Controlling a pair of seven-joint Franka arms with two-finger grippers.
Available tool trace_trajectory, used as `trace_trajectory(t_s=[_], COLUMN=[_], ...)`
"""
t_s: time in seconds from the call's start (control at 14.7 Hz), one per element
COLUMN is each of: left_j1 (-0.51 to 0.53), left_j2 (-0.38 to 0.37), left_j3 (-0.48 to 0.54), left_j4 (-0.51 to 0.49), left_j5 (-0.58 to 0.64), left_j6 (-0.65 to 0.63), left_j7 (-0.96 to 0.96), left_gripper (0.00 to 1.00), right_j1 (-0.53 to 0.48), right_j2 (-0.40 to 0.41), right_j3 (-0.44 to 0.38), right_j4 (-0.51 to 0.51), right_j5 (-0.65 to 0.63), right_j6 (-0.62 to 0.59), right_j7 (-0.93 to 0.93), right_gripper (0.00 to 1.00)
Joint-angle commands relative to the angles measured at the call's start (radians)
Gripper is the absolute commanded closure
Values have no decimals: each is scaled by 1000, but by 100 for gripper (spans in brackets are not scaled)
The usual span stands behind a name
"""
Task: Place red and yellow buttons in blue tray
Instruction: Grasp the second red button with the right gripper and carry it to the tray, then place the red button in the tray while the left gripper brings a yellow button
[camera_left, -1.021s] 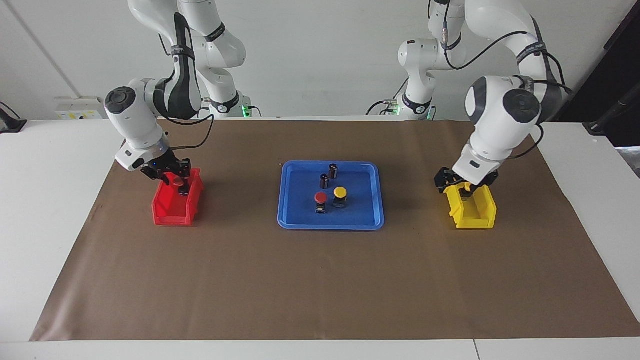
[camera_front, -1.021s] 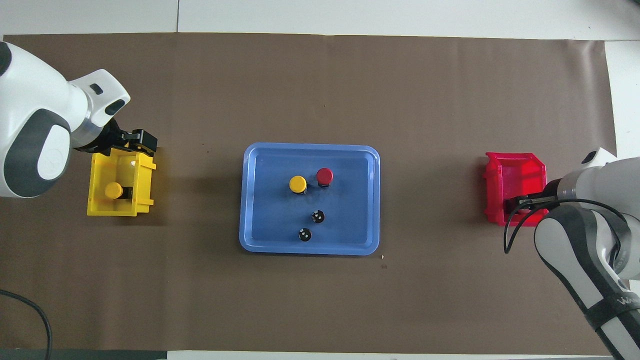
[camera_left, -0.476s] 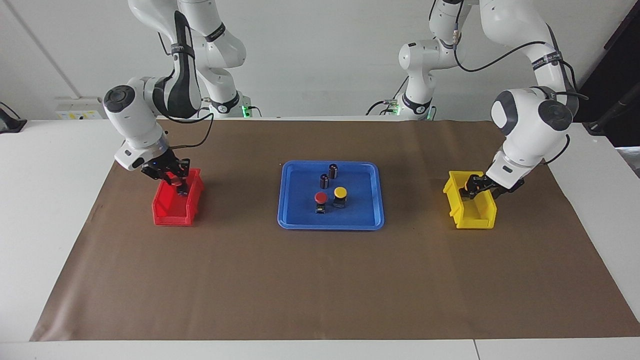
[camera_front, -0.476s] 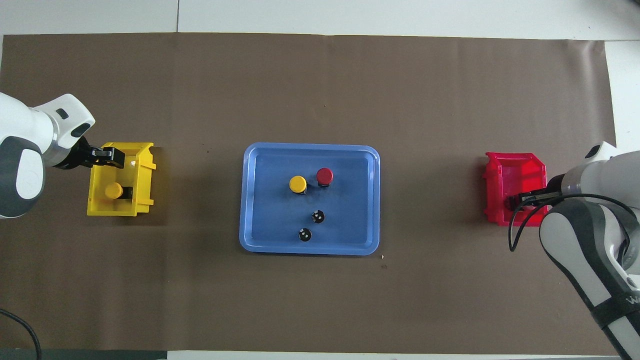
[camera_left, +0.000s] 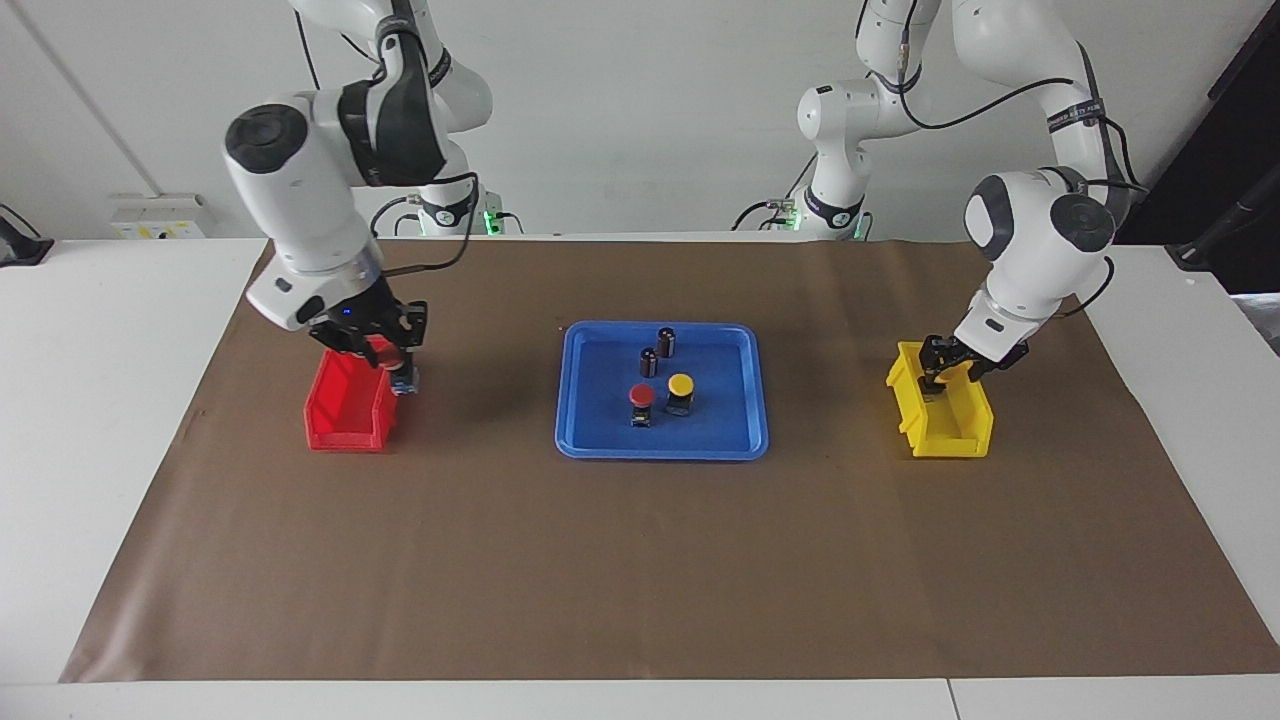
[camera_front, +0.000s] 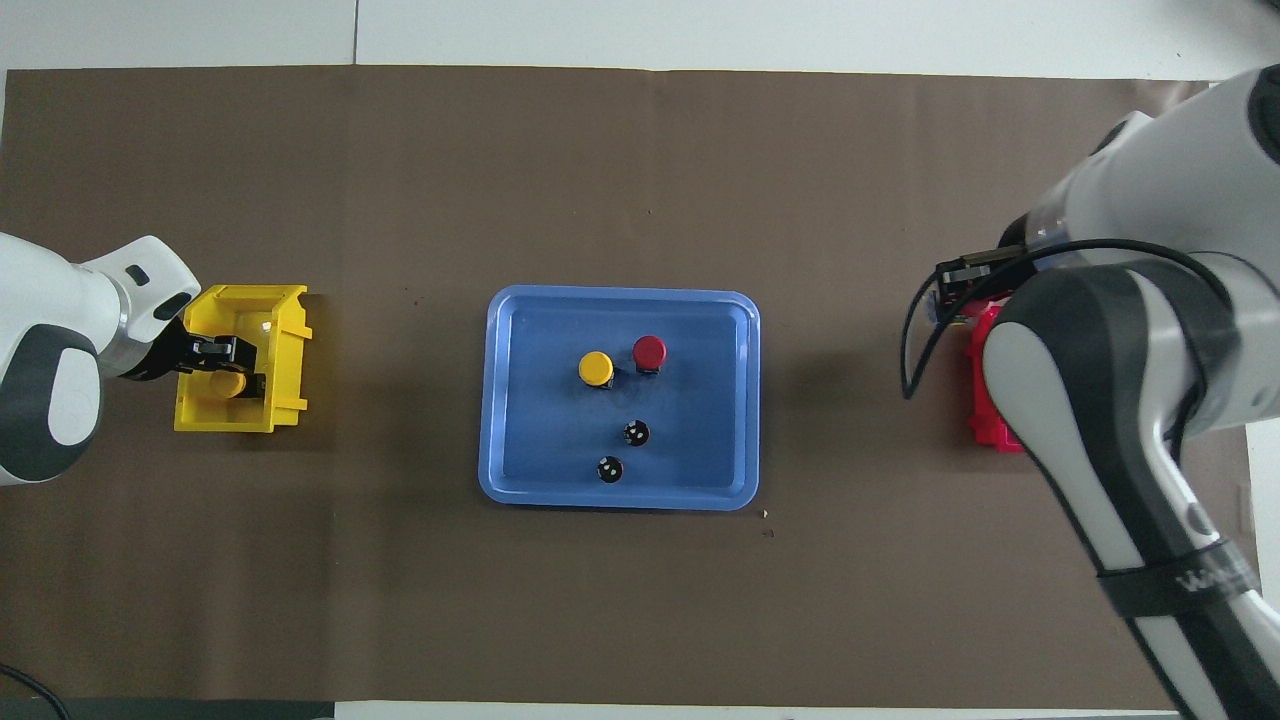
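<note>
The blue tray lies mid-table and holds one red button and one yellow button. My right gripper is shut on a second red button, held in the air over the tray-side edge of the small red bin. My left gripper is open and down inside the small yellow bin, at the second yellow button, which stands upright.
Two small dark cylinders with silvery tops stand in the tray, nearer to the robots than the buttons. The red bin is largely hidden under the right arm in the overhead view. Brown paper covers the table.
My right gripper rose out of the red bin with the red button and moved toward the tray. My left gripper moved along the yellow bin and came down at the yellow button.
</note>
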Motion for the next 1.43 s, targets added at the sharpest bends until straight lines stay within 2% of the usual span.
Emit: trace_trajectory(t_s=[0.0,0.14,0.2,0.27,0.34,0.48,0.61,0.68,0.82,0.95,1.02,1.09,1.16,1.23,1.36], left_j1=[15,15,15,15,16,15,15,9,-23,-179,-245,-332,-402,-439,-520], left_j2=[-41,-38,-41,-42,-41,-32,-10,-4,0,1,1,1,10,31,79], left_j3=[-12,-12,-12,-12,-12,-11,-11,-12,-27,-31,-34,-32,-32,-34,-32], left_j4=[-62,-76,-100,-111,-114,-76,42,143,269,259,233,205,188,182,179], left_j5=[10,2,2,2,2,2,2,2,-4,-23,-32,-50,-61,-67,-90], left_j6=[41,63,79,101,107,80,-47,-160,-302,-258,-205,-163,-116,-80,-25], left_j7=[9,9,7,4,3,3,9,7,-38,-255,-367,-460,-526,-587,-682], left_gripper=[29,30,34,51,97,99,99,99,99,99,99,99,99,99,99], right_j1=[146,206,236,251,256,256,256,256,256,256,256,253,248,242,202], right_j2=[88,149,189,196,199,220,219,219,217,208,208,209,209,208,205], right_j3=[-2,-1,1,1,1,1,1,1,1,1,1,1,1,-1,-10], right_j4=[29,47,53,38,27,21,-5,-10,-34,-68,-62,-51,-33,-4,108], right_j5=[51,52,52,51,49,49,49,49,49,49,49,49,48,42,37], right_j6=[125,172,192,215,221,239,243,243,275,287,279,275,272,247,107], right_j7=[255,337,366,383,385,385,383,382,383,383,382,382,382,380,372], right_gripper=[83,83,82,82,82,81,79,78,66,51,33,23,2,0,0])
